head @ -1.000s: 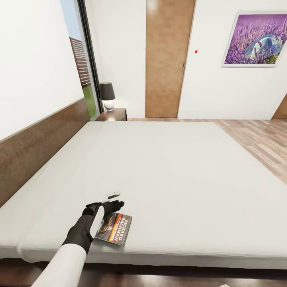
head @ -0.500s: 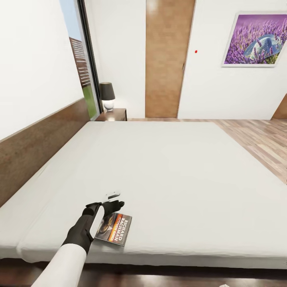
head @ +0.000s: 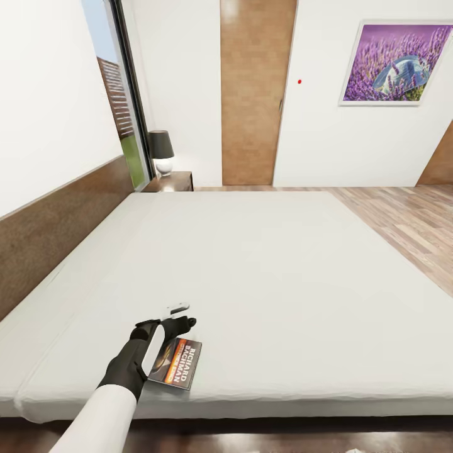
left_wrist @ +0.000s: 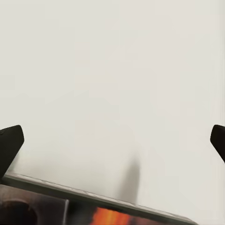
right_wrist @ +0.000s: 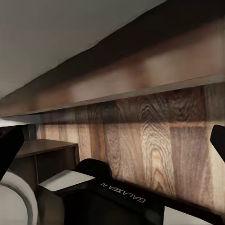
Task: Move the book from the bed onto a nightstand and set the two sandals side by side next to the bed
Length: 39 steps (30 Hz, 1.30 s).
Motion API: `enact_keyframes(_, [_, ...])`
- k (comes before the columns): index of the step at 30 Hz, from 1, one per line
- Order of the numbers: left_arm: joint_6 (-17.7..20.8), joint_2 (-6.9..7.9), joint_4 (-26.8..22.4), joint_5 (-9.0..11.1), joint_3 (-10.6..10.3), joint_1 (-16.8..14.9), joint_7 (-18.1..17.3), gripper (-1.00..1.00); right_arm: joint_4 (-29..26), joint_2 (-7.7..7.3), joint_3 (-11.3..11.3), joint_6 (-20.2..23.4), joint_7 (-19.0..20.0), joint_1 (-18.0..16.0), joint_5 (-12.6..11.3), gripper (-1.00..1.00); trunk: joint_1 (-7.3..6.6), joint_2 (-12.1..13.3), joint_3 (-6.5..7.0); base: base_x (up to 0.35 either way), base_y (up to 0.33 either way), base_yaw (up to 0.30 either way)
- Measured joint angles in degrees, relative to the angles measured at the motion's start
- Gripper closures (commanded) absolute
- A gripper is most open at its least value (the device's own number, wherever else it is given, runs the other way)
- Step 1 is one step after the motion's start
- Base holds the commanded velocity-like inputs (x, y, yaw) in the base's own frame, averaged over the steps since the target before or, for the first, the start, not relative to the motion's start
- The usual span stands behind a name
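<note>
One book [head: 175, 363] flat near the bed's [head: 270, 277] front edge, left gripper [head: 171, 322] fingers spread wide just above its far end, right gripper [right_wrist: 112, 140] fingers parted wide near the floor.

White walls, brown door [head: 253, 94], tall window [head: 116, 107], lavender picture [head: 395, 63], plank floor [head: 409, 220].

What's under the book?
The book lies flat on the bed, near its front edge, so white mattress is under it. The left end effector sits at its far edge, wide open. Anything hidden beneath the cover can't be seen.
</note>
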Motion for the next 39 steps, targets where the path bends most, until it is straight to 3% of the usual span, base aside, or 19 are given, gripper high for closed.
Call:
enact_keyframes(9, [-0.01,0.00,0.02,-0.01,0.00,0.00,0.00,-1.00,-0.01,-0.03,0.00,0.00,0.00,0.00,-0.01,-1.00,0.00,0.00,0.00,0.000,0.000,-0.151])
enact_keyframes(26, [0.13,-0.13,0.27,0.24,-0.50,0.00,-0.45,-1.00,0.00,-0.02,0.00,0.00,-0.11,0.00,0.00,-1.00,0.00,0.00,0.00,0.000,0.000,-0.004])
enact_keyframes(39, [0.24,-0.59,1.23,0.65,-0.79,0.00,-4.24,-1.00,-0.01,-0.03,0.00,0.00,-0.10,0.00,0.00,-1.00,0.00,0.00,0.00,0.000,0.000,0.000])
